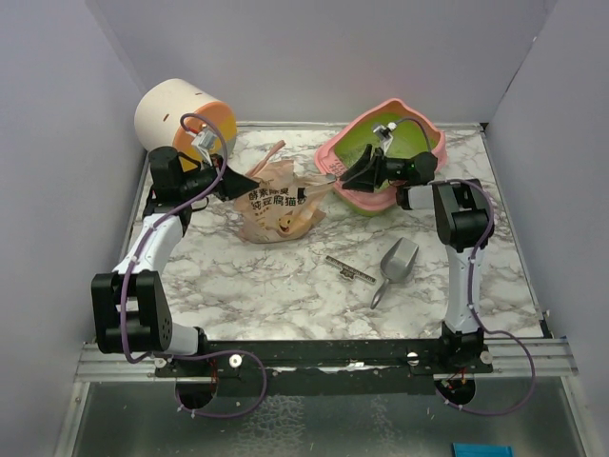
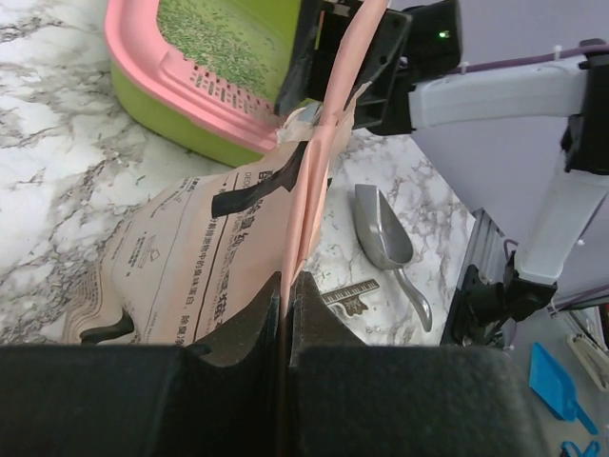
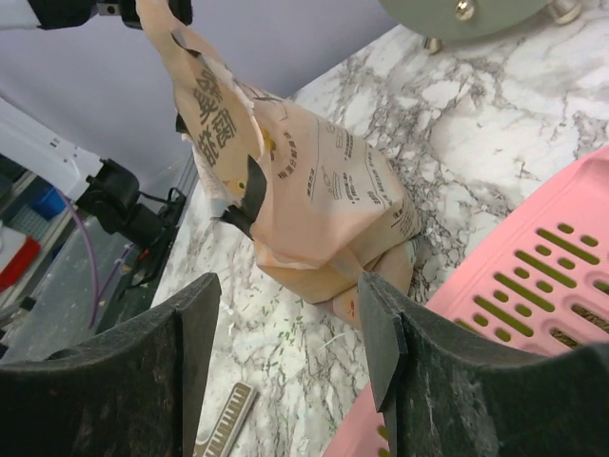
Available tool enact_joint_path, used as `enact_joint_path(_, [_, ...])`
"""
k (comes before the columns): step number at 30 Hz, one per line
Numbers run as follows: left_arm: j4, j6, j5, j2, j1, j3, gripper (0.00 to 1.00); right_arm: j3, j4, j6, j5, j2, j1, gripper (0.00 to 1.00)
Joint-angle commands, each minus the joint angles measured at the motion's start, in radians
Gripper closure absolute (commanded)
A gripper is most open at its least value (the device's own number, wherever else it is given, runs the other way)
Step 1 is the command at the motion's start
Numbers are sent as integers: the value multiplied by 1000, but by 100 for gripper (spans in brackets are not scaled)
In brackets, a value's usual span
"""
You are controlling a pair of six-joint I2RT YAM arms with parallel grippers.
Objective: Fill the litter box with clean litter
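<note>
The pink litter box with its lime-green inside stands at the back right. Greyish-green litter lies inside it against the slotted rim. A crinkled peach bag lies to its left on the marble. My left gripper is shut on the bag's pink top edge, which stretches up toward the box. My right gripper hangs open beside the box's near-left rim, facing the bag with nothing between its fingers. No loose litter is scattered on the table below it.
A grey metal scoop and a small printed strip lie in the middle of the table. A cream-and-orange cylinder lies at the back left behind the left arm. Grey walls close in three sides.
</note>
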Motion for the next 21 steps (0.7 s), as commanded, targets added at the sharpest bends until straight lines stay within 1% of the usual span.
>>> enact_joint_path(1, [62, -53, 61, -26, 3, -11, 100, 109, 328, 64, -57, 100, 26, 40])
enact_joint_path(5, [31, -28, 51, -21, 5, -3, 100, 130, 256, -19, -35, 100, 57, 40])
enact_joint_path(9, [-42, 24, 34, -17, 4, 22, 100, 131, 105, -163, -47, 64, 102, 40])
enact_joint_path(13, [-105, 69, 12, -20, 5, 51, 100, 94, 49, -258, -17, 28, 134, 41])
enact_joint_path(15, [-117, 79, 7, -23, 4, 57, 100, 87, 12, -304, 1, 20, 141, 43])
enact_joint_path(16, [-119, 81, 2, -25, 4, 58, 100, 97, -5, -310, 2, 22, 142, 54])
enact_joint_path(17, [-121, 88, -2, -28, 4, 55, 100, 110, -6, -293, 4, 30, 144, 72])
enact_joint_path(18, [-124, 92, -17, -33, 4, 54, 100, 113, 24, -251, 20, 37, 144, 88])
enact_joint_path(19, [-130, 97, -40, -39, 4, 49, 100, 104, 91, -205, 41, 42, 144, 97])
enact_joint_path(20, [-134, 105, -61, -49, 5, 42, 95, 91, 150, -163, 66, 41, 142, 99])
enact_joint_path(21, [-125, 109, -76, -62, 5, 29, 80, 83, 167, -134, 83, 37, 140, 99])
